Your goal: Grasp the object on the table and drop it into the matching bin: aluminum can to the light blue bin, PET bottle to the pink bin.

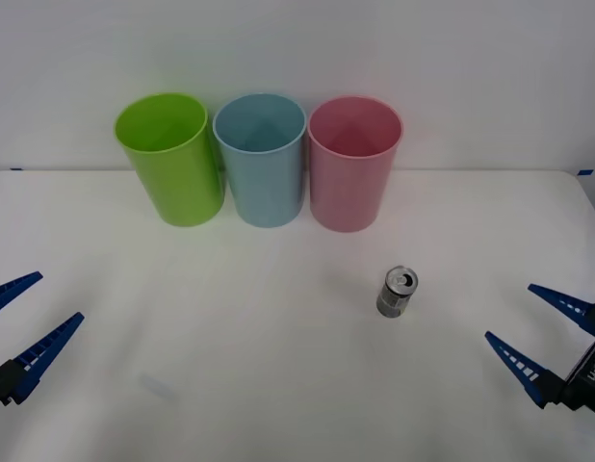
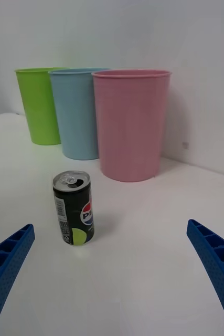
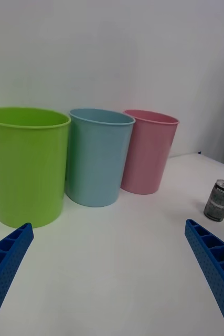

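A small aluminum can (image 1: 398,293) (image 2: 74,208) (image 3: 220,200) with a dark label and a shiny pull-tab top stands upright on the white table (image 1: 278,385), in front of the pink bin (image 1: 354,164) (image 2: 131,123) (image 3: 147,150). The light blue bin (image 1: 262,159) (image 2: 77,112) (image 3: 97,156) stands to the left of the pink one. My right gripper (image 1: 540,334) (image 2: 112,278) is open at the table's front right, some way right of the can. At the front left my left gripper (image 1: 33,318) (image 3: 109,273) is open and holds nothing.
A lime green bin (image 1: 168,158) (image 2: 38,105) (image 3: 25,165) stands leftmost in the row of three at the back of the table, close to a white wall. Bare table lies between the bins and both grippers.
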### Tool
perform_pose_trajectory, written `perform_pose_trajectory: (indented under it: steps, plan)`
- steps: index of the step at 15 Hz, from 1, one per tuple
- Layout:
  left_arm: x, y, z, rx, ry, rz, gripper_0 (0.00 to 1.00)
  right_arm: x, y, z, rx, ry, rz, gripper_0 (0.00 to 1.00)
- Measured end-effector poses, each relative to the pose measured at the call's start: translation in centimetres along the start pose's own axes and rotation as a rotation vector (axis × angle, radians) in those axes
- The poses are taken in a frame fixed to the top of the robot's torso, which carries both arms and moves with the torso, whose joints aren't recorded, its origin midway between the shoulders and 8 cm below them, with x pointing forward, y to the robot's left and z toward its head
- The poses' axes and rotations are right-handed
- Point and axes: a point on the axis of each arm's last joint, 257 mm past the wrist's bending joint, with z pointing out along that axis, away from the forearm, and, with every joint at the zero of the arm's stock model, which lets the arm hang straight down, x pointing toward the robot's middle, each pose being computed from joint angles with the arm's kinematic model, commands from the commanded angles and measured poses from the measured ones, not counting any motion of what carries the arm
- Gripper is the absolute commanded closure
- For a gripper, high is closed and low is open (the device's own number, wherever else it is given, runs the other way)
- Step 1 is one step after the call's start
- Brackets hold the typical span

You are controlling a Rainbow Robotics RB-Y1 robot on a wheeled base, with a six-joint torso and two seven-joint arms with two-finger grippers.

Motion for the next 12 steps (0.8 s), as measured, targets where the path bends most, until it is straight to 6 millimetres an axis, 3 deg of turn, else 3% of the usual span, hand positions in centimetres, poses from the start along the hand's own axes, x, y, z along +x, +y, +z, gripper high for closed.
perform_pose_trajectory:
  steps: [12]
  plan:
    - [0.0,0.0,0.0,0.0,0.0,0.0,0.0,5.6,2.2,6.0,-0.07,0.056,0.047,0.0]
